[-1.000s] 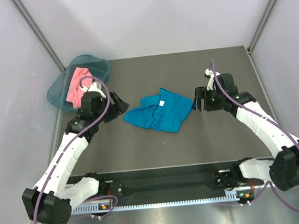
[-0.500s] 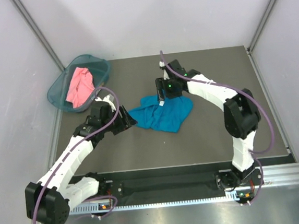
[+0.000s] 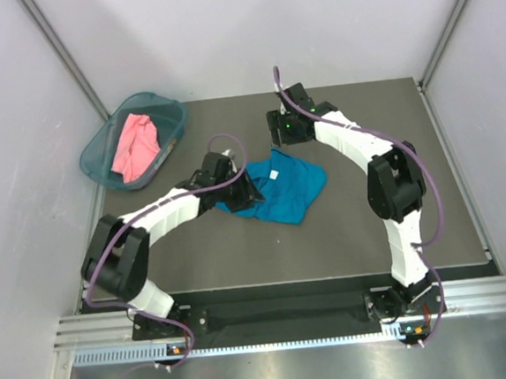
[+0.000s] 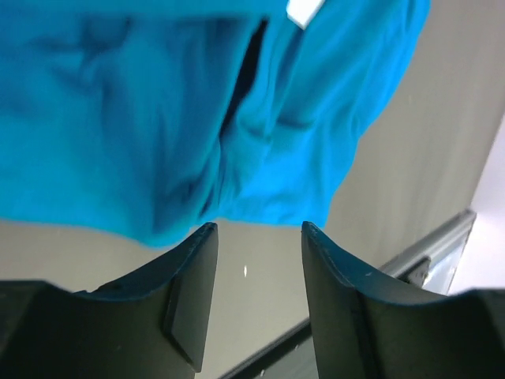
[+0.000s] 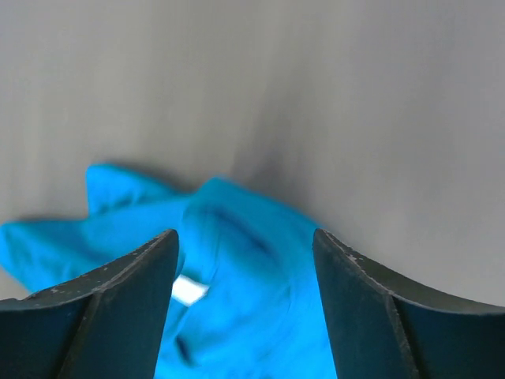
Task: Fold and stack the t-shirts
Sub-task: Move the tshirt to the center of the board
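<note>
The teal-blue t-shirt (image 3: 281, 187) lies crumpled at the table's middle, its white neck label up. The salmon-pink t-shirt (image 3: 136, 145) lies bunched in the basket at the far left. My left gripper (image 3: 251, 192) is open and empty at the blue shirt's left edge; in the left wrist view the blue shirt (image 4: 197, 110) fills the top, just beyond the fingertips (image 4: 207, 235). My right gripper (image 3: 280, 139) is open and empty over bare table just behind the shirt's collar; in the right wrist view the blue shirt (image 5: 237, 300) lies between and below the fingers (image 5: 167, 245).
A rigid teal plastic basket (image 3: 169, 119) stands at the far left corner of the dark table (image 3: 371, 223). White walls and metal posts close in the sides and back. The metal rail with the arm bases runs along the near edge.
My left gripper has swung right, from near the basket to the blue shirt's left edge. My right gripper has swung from the shirt's right side to behind its collar. The shirt has not moved.
</note>
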Tool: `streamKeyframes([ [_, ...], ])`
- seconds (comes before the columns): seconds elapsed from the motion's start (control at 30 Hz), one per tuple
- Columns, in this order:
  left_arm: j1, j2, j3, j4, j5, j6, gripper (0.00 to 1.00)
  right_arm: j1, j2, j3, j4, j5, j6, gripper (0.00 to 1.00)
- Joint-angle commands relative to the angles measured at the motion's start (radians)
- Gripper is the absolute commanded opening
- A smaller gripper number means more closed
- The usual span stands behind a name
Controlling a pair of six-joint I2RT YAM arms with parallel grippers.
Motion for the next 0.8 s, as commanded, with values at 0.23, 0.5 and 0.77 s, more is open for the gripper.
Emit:
streamKeyframes([
  [0.23, -0.028, 0.149, 0.158, 0.024, -0.098, -0.06, 0.52, -0.006, 0.126, 0.171, 0.003, -0.08, -0.064, 0.61],
  [0.5, -0.034, 0.249, 0.244, -0.057, -0.13, -0.093, 0.49, -0.006, 0.155, 0.187, 0.0, -0.106, -0.069, 0.47],
  [0.77, -0.036, 0.307, 0.307, -0.105, -0.14, -0.07, 0.36, -0.005, 0.188, 0.206, -0.026, -0.109, -0.075, 0.39],
])
